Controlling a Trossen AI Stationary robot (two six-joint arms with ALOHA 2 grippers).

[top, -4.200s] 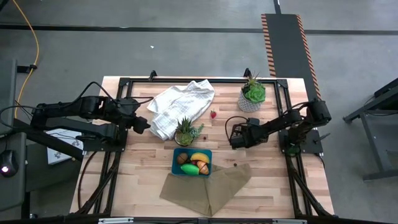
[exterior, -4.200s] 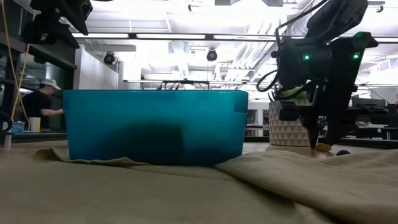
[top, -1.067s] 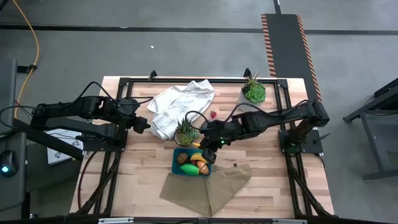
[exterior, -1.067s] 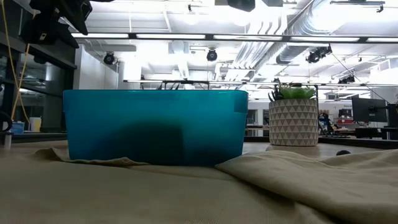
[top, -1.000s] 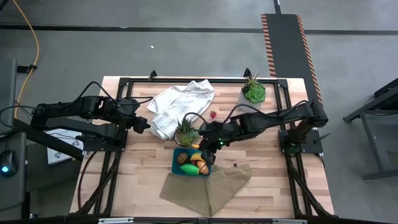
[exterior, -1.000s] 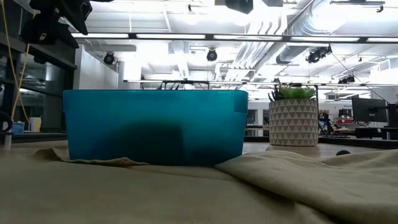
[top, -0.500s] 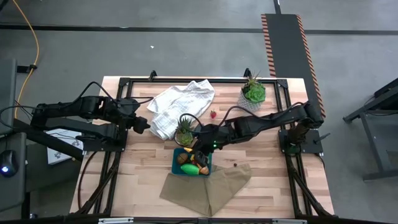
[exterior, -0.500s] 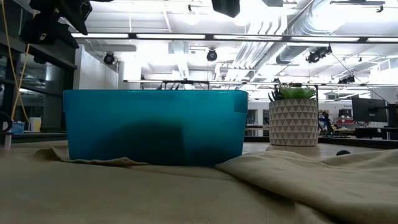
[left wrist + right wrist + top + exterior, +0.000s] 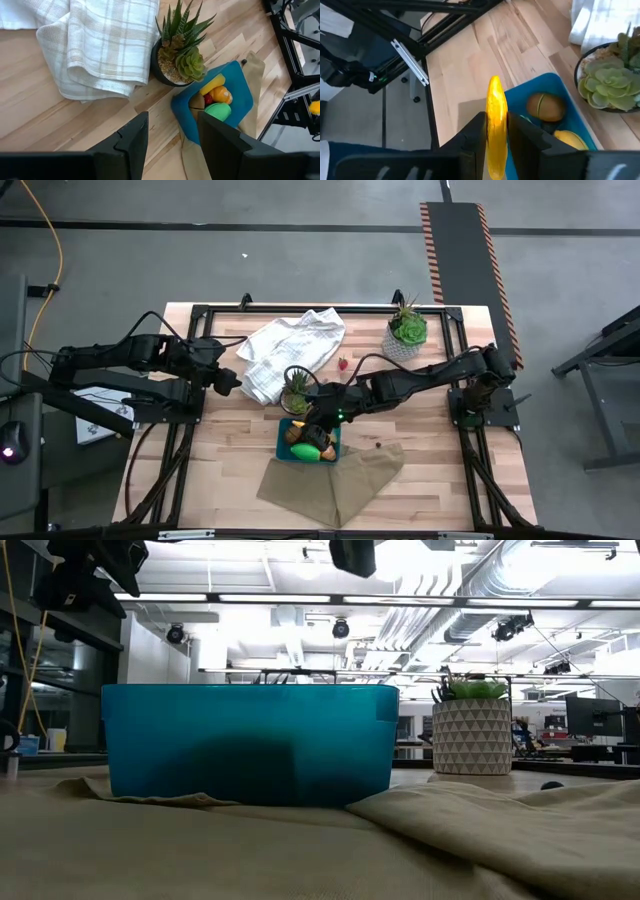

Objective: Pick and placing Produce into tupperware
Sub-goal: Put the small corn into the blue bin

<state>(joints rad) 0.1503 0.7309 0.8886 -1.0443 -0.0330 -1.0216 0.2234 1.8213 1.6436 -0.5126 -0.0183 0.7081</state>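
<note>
The teal tupperware (image 9: 284, 442) (image 9: 250, 745) stands on the table with the tan cloth (image 9: 335, 480) at its near edge. It holds produce: a brown kiwi (image 9: 546, 106), a yellow banana (image 9: 567, 139), an orange piece (image 9: 221, 93) and a green pepper (image 9: 217, 111). My right gripper (image 9: 310, 430) hangs over the tupperware, shut on a long yellow produce piece (image 9: 496, 115). My left gripper (image 9: 172, 140) waits open at the table's left (image 9: 232, 383), with nothing between its fingers. My right gripper pinches the long yellow piece between its two fingers, which press on its two sides (image 9: 495, 132). The piece lies along the fingers, and its free end (image 9: 494, 82) sticks out past the tips. The fingers slant down from the table's right. The piece is clear above the tupperware.
A small potted plant (image 9: 297, 392) stands right behind the tupperware, and a taller one in a white pot (image 9: 405, 332) at the far right. A white towel (image 9: 290, 348) lies at the back. A red berry (image 9: 343, 363) and a dark berry (image 9: 378, 445) lie loose on the wood.
My right gripper has gone toward the table's left edge and well up, from the tupperware's right end to above its middle, rolling slightly. It has stayed shut on the yellow piece.
</note>
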